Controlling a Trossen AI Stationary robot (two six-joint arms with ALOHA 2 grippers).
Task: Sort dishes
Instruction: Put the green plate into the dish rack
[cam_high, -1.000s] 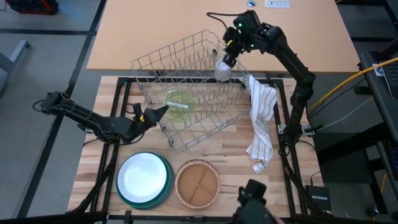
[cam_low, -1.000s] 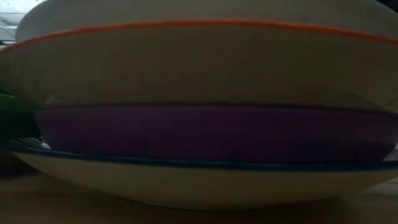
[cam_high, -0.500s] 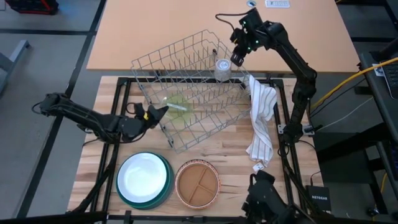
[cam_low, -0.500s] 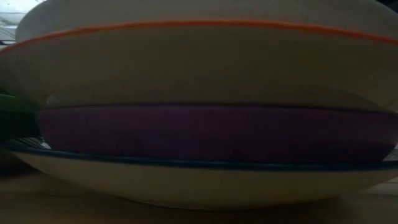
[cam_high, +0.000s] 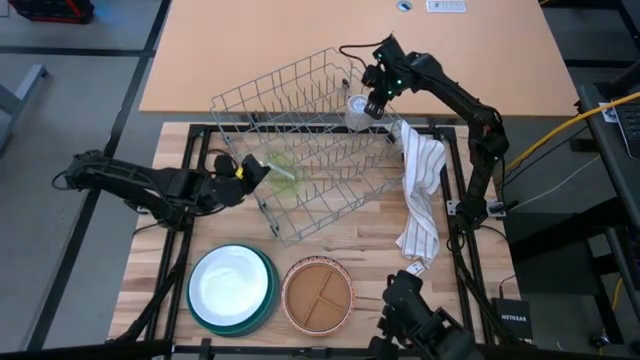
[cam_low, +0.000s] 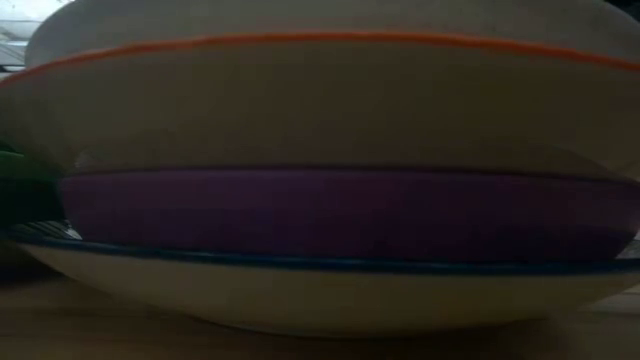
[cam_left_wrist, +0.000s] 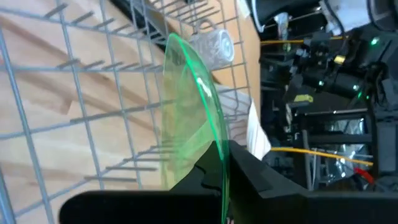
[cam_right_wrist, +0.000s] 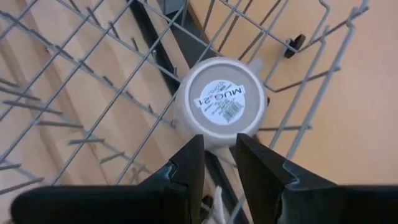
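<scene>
A clear green plate stands tipped on edge among the tines of the grey wire rack. My left gripper is shut on it at the rack's left side. An upturned white mug is in the rack's far right corner, with my right gripper part open just above it. Near the table's front edge, a white plate tops a teal stack. Beside it, a brown divided plate tops a stack whose white, purple and blue-rimmed dishes fill the low view. My left gripper pinches the green plate's rim between its two fingers, one on each face. The fingers come nearly level from the table's left. The plate stands on edge inside the rack, and its lower edge is hidden by the fingers. My right gripper is just above the mug's base, slanting down from the far right. The mug is upside down, its labelled base up. I cannot tell whether it rests on the rack's wires.
A white striped cloth hangs over the rack's right side onto the table. The rack sits tilted across the table's far half. A dark object shows at the near edge. Bare wood lies between the rack and the two stacks.
My left gripper has come down a little and turned, tipping the green plate further onto its edge. My right gripper has come down empty towards the mug in the rack's far right corner, and the mug has stayed upturned.
</scene>
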